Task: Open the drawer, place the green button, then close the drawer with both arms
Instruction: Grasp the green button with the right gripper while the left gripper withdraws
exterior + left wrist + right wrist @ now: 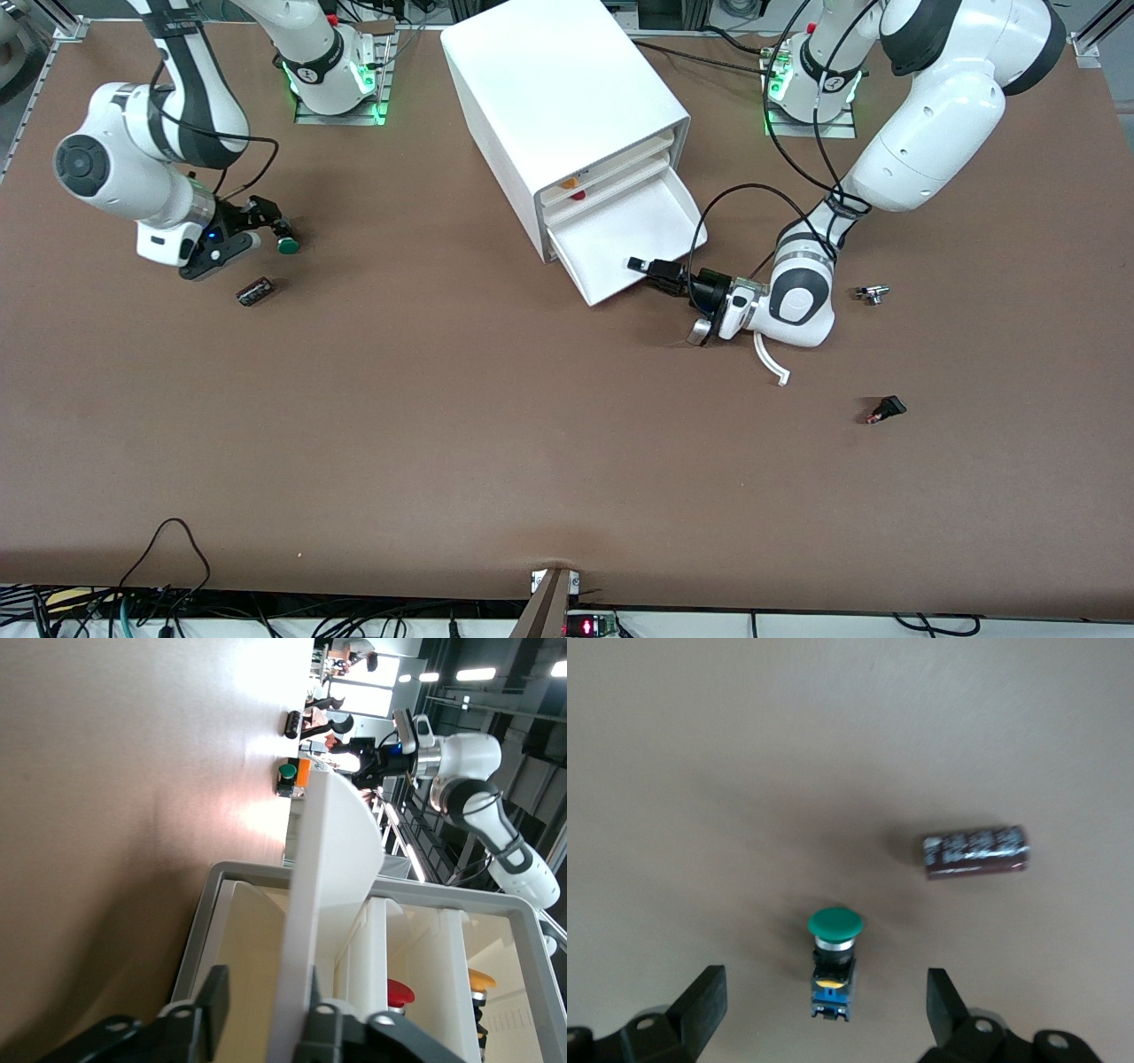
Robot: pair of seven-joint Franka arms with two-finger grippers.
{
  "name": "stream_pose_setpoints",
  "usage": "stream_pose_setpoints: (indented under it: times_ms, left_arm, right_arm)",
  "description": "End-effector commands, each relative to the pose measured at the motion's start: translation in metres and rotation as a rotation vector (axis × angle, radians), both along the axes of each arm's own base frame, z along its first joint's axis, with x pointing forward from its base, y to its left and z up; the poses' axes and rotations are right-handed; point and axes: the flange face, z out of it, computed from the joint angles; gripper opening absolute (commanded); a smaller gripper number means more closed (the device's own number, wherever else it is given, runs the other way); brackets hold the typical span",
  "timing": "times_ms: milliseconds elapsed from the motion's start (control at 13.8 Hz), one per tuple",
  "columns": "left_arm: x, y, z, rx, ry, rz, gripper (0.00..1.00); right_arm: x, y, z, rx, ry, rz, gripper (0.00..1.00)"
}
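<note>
The big white cabinet (567,97) stands at the middle back of the table. Its lowest white drawer (620,232) is pulled out. My left gripper (642,266) is at the drawer's front wall (297,930), open, with one finger (213,1001) on each side of the wall and a gap showing beside it. The green-capped button (288,245) lies on the table toward the right arm's end. My right gripper (266,229) is still well above it and open. In the right wrist view the button (834,957) lies between the fingers (704,1001), untouched.
A dark stubby cylinder (255,291) lies beside the button, nearer the front camera; it also shows in the right wrist view (976,851). The two upper drawers show an orange (571,184) and a red (578,196) item. A small metal part (874,293) and a black part (886,409) lie toward the left arm's end.
</note>
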Motion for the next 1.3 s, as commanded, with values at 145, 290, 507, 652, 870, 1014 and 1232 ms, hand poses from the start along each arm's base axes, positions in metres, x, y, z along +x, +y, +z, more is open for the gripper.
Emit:
stream_pose_setpoints:
  times_ms: [145,290,507,652,870,1014,1232]
  left_arm:
    - [0.019,0.026,0.041,0.111,0.08,0.01,1.0]
    - [0.031,0.051,0.063,0.175,0.084,-0.011,1.0]
    - [0.052,0.099,0.106,0.337,0.068,-0.044,1.0]
    - [0.063,0.131,0.146,0.492,0.023,-0.079,1.0]
    - [0.072,0.178,0.197,0.689,-0.061,-0.121,1.0]
    - [0.078,0.213,0.217,0.781,-0.106,-0.155,1.0]
    - [0.084,0.253,0.256,0.936,-0.187,-0.208,1.0]
  right_arm:
    - [-0.049,0.002,-0.039,0.009,-0.053,-0.006,1.0]
    - [-0.054,0.002,-0.045,0.009,-0.056,-0.001,0.99]
    - [-0.058,-0.015,-0.061,0.004,-0.056,0.02,0.97]
    - [-0.061,-0.036,-0.072,0.0,-0.058,0.034,0.95]
    - [-0.064,-0.039,-0.076,-0.003,-0.046,0.017,0.85]
    - [-0.068,-0.038,-0.081,-0.004,-0.036,0.01,0.81]
    - [-0.071,-0.038,-0.085,-0.007,-0.033,-0.007,0.61]
